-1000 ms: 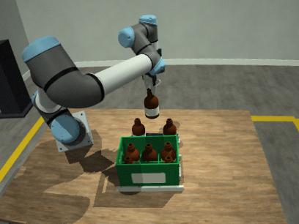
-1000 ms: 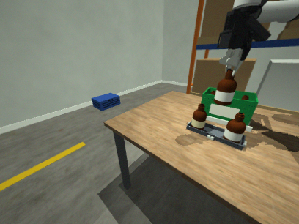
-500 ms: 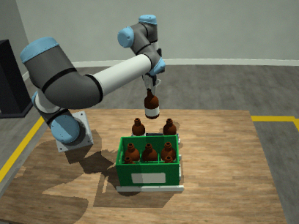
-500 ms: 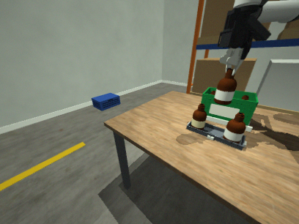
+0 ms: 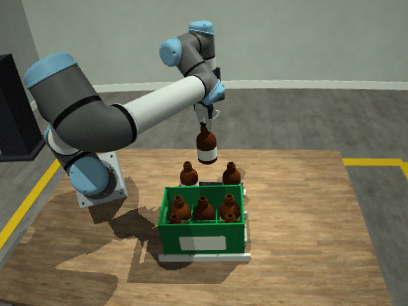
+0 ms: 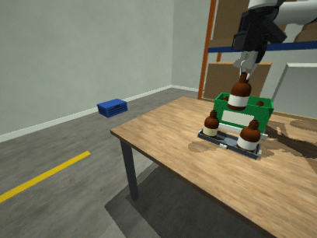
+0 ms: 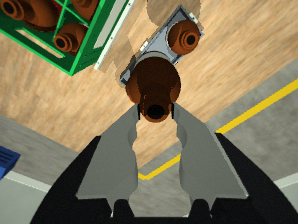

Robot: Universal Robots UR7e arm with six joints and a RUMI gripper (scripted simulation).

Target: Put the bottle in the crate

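- Now, your gripper (image 5: 204, 121) (image 6: 245, 74) (image 7: 155, 104) is holding a brown bottle (image 5: 206, 146) (image 6: 239, 94) (image 7: 153, 82) by its neck, upper centre of the top view.
- The bottle is hanging above the tray (image 5: 211, 184) (image 6: 229, 141) (image 7: 159, 41); picking is done.
- The green crate (image 5: 202, 239) (image 6: 244, 118) (image 7: 75, 67) is waiting lower centre; its vacant slot is probably front-middle, though the wall is hiding it.
- Carrying, lowering, releasing and clearing are remaining.
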